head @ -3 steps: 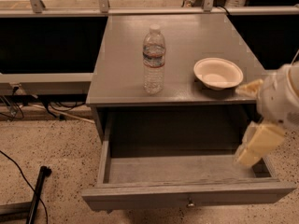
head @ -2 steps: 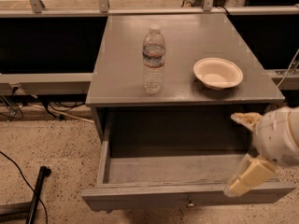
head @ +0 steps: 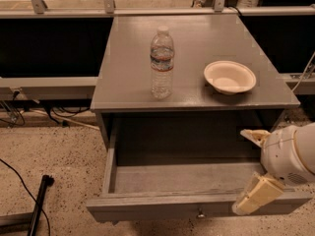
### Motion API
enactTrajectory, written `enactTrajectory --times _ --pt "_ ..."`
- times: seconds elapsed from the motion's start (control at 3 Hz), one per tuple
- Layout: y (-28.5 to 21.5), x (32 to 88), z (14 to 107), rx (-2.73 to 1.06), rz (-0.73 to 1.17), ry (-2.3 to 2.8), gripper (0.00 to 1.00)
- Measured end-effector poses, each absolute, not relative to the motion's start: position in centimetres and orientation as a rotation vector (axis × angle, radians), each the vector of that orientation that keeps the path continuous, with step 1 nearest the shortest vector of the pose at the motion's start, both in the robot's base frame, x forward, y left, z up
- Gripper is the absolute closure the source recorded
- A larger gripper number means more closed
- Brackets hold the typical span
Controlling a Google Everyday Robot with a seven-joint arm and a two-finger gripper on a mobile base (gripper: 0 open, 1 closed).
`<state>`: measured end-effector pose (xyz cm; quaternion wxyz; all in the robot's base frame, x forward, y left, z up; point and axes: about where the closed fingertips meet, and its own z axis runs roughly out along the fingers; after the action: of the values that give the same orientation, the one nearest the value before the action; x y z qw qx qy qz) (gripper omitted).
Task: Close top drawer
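The top drawer [head: 147, 209] of the gray cabinet stands pulled far out, with its gray box interior [head: 182, 177] empty. Its small round metal knob [head: 200, 214] sits at the centre of the front panel. My gripper [head: 243, 172] is at the drawer's right end, in front of the cabinet opening. Its two cream fingers are spread wide apart and hold nothing. The upper finger [head: 253, 135] hangs over the drawer's right side. The lower finger [head: 256, 196] overlaps the top edge of the front panel near its right end.
A clear water bottle [head: 162, 63] and a white bowl [head: 230, 76] stand on the cabinet top [head: 197, 33]. A black pole [head: 39, 205] and cables [head: 15, 171] lie on the speckled floor at left. A metal rail [head: 59, 14] runs behind the cabinet.
My gripper has moved down and toward the camera, from beside the bowl at the cabinet's right edge to the right end of the drawer front. The drawer has stayed open.
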<state>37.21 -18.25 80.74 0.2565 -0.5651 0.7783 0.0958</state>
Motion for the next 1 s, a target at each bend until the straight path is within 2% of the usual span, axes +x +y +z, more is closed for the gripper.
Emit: enactTrajectory --times 0.33,1.0 --pt "-19.1 36.3 77.5 -1.587 0.274 2.193 0.16" --pt "-22.6 32.3 72.8 -1.642 0.245 2.228 0.63"
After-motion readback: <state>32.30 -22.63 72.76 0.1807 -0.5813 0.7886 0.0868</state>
